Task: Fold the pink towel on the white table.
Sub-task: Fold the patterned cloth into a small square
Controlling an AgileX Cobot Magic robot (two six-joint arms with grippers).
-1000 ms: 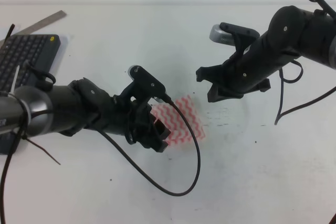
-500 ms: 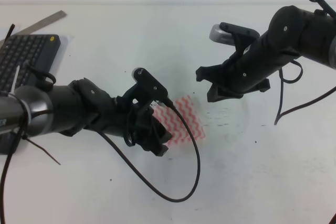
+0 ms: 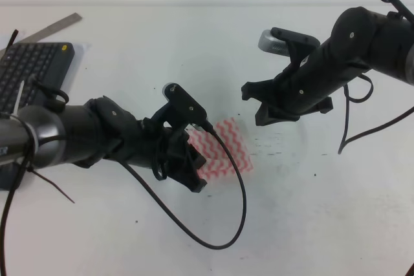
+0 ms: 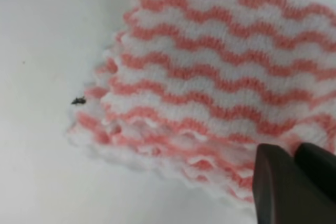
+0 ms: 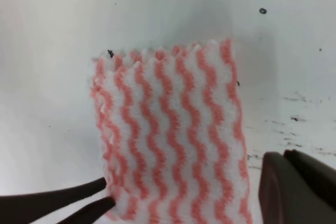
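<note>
Pink towel (image 3: pixel 223 148) sits folded into a small stacked packet near the middle of the white table (image 3: pixel 310 224), and my left gripper (image 3: pixel 191 174) is right at its lower-left corner. From my left wrist view the layered edges (image 4: pixel 157 145) are plain to see: several wavy pink-and-white plies stacked, a bit ragged and not quite flush along the near side. My left fingertips (image 4: pixel 294 182) show dark at the lower right of that view, lying close together at the towel's edge; whether they pinch cloth, I cannot tell. In the right wrist view the same two thin dark tips (image 5: pixel 63 200) meet the towel's bottom-left corner.

My right gripper (image 3: pixel 259 105) hangs above the table, up and to the right of the towel, well apart from it. Its jaws are drawn close together, and nothing is in them as far as I can see.

Room to move: bare white surface runs wide on the towel's right and below it. My left cable (image 3: pixel 220 224) loops across the table just below the towel. The dark keyboard (image 3: pixel 29 69) and a metal ruler (image 3: pixel 48 29) lie far off at the upper left.
</note>
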